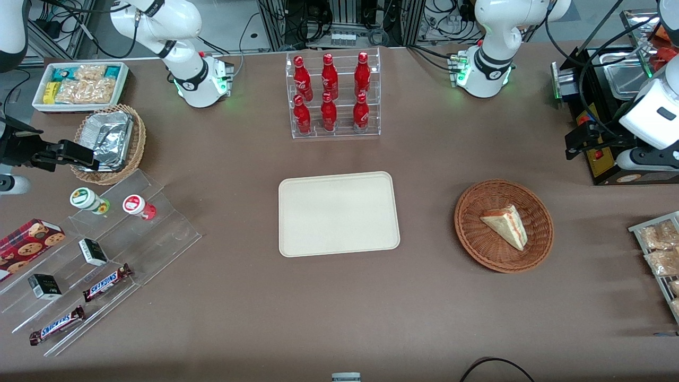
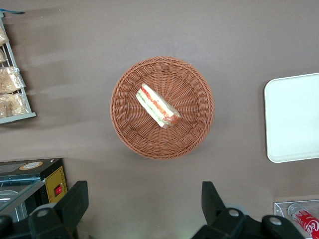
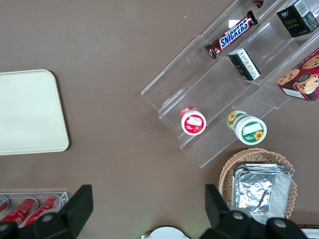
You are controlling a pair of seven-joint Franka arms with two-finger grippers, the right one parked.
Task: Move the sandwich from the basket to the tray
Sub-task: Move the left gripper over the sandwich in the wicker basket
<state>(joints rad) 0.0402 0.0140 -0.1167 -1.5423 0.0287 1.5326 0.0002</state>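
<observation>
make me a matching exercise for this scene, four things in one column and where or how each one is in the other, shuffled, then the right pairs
Things
1. sandwich
2. tray
3. pincer
4. red bottles

Places or states
A. standing in a clear tiered rack, farther from the front camera than the tray
B. lying in the basket
C. open, holding nothing, up above the table near the basket
D. flat on the table with nothing on it

Pairs: 1-B, 2-D, 3-C, 4-A
</observation>
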